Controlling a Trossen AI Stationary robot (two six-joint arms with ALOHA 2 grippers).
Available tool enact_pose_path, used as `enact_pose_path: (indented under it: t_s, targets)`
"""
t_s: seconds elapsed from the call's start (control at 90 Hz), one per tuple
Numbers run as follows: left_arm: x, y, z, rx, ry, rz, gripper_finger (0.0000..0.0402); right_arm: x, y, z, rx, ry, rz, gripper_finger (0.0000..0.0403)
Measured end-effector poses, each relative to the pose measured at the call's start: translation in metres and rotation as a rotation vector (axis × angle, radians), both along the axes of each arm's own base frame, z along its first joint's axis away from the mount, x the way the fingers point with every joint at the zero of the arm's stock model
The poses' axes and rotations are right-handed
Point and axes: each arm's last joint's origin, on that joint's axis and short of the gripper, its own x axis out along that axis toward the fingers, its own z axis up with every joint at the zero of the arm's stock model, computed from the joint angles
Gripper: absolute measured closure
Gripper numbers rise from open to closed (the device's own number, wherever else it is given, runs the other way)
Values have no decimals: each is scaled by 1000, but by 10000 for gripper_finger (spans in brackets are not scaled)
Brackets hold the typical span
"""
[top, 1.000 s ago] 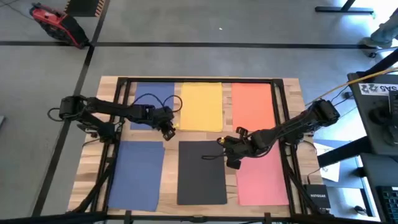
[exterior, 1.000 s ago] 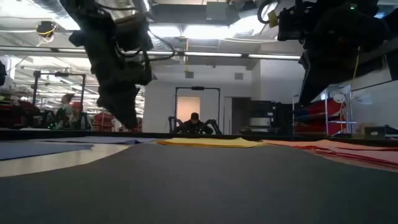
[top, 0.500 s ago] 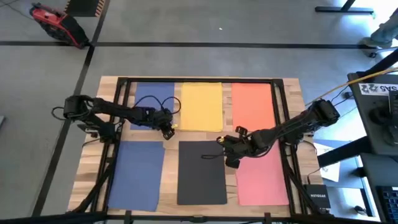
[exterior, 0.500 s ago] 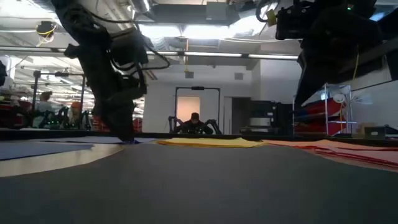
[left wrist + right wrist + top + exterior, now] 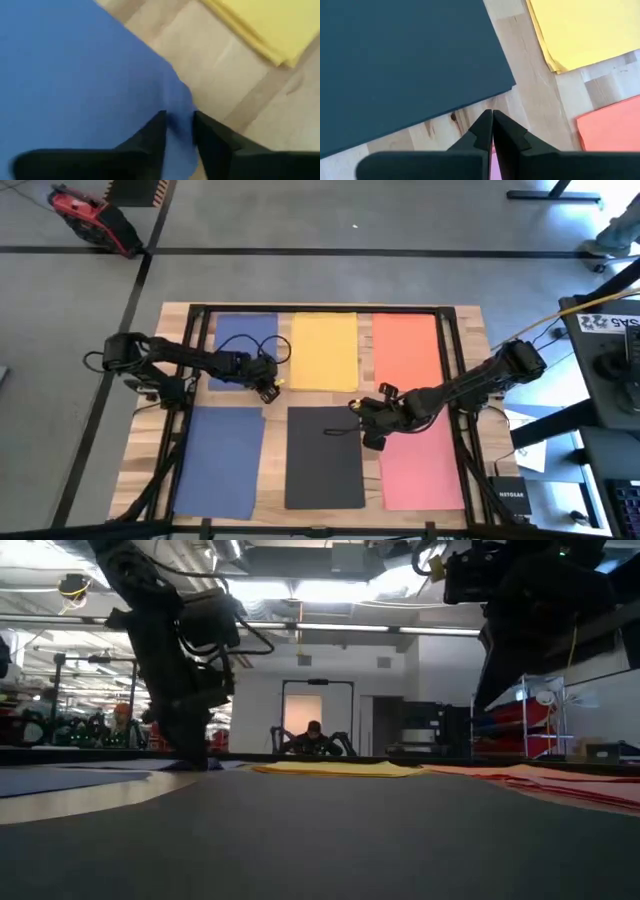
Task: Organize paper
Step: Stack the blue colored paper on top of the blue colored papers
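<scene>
From above, six sheets of paper lie in two rows on a wooden table (image 5: pixel 470 320): blue paper (image 5: pixel 232 332), yellow paper (image 5: pixel 323 352) and orange paper (image 5: pixel 405 345) behind, another blue sheet (image 5: pixel 218 460), dark paper (image 5: pixel 324 458) and pink paper (image 5: pixel 425 468) in front. The left gripper (image 5: pixel 266 392) sits at the rear blue sheet's corner; the right gripper (image 5: pixel 371 440) hovers between the dark and pink sheets. The left wrist view shows its fingers (image 5: pixel 150 137) slightly apart, straddling the blue corner, while the right wrist view shows fingers (image 5: pixel 482 127) pressed together over bare wood.

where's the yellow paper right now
In the high view the yellow paper lies in the middle of the table's far row, between the blue sheet on its left and the orange sheet on its right.
</scene>
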Motion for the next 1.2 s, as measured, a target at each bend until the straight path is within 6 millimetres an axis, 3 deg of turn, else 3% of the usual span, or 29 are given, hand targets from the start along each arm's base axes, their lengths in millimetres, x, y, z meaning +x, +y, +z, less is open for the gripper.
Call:
enact_pose_path:
  t_s: [0.089,0.278,0.656,0.933,1.2]
  targets:
    - [5,-1,16,-47,-46,-13,392,0,0,0,0,0,0,403]
    - [0,-7,43,-182,-86,42,401,0,0,0,-1,3,5,403]
    - [-43,-57,92,-318,-94,116,401,0,0,0,-20,12,48,403]
    - [-62,-98,101,-349,-163,255,401,0,0,0,-41,24,100,403]
    - [-70,-141,95,-383,-233,391,401,0,1,0,-39,41,155,403]
